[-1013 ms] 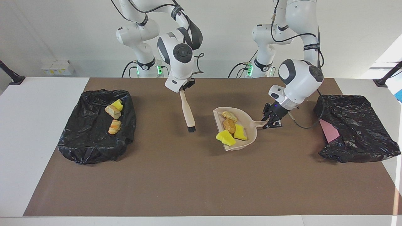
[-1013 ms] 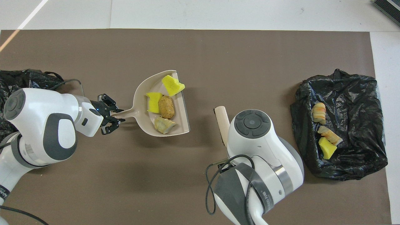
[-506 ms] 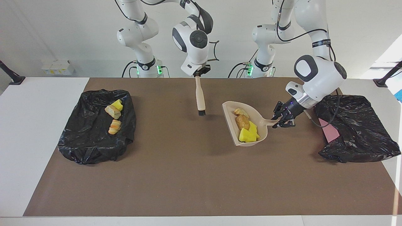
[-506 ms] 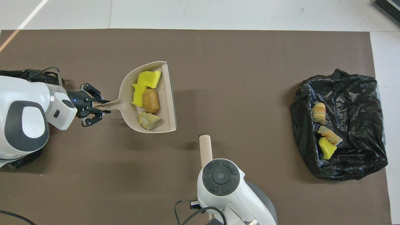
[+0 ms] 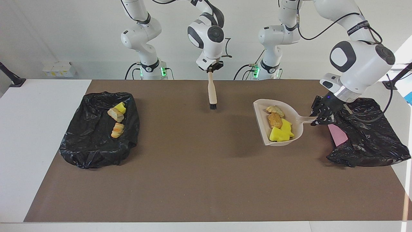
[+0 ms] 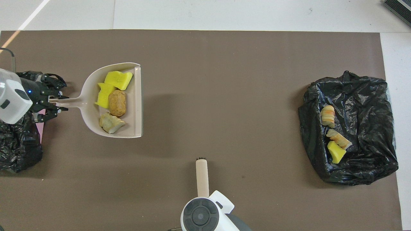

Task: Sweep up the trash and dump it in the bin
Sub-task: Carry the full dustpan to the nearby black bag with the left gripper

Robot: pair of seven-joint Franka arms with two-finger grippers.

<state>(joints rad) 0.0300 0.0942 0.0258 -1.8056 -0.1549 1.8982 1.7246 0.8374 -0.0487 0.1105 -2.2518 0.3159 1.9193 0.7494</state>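
A flat brown rectangular mat [image 5: 193, 187] is covering the white table [image 5: 32, 145]; small white boxes [image 5: 58, 69] are sitting near its corner by the right arm.

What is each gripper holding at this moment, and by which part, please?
The left gripper holds the beige dustpan by the end of its handle. The right gripper holds the brush by the top of its handle, bristles down.

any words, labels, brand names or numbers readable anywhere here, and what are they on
No text can be read in either view.
Band on the left arm: it carries small lettering, too small to read.
White boxes by the wall at the right arm's end of the table: no legible print.
Dustpan, brush, both black bags and the pink sheet: no markings visible.
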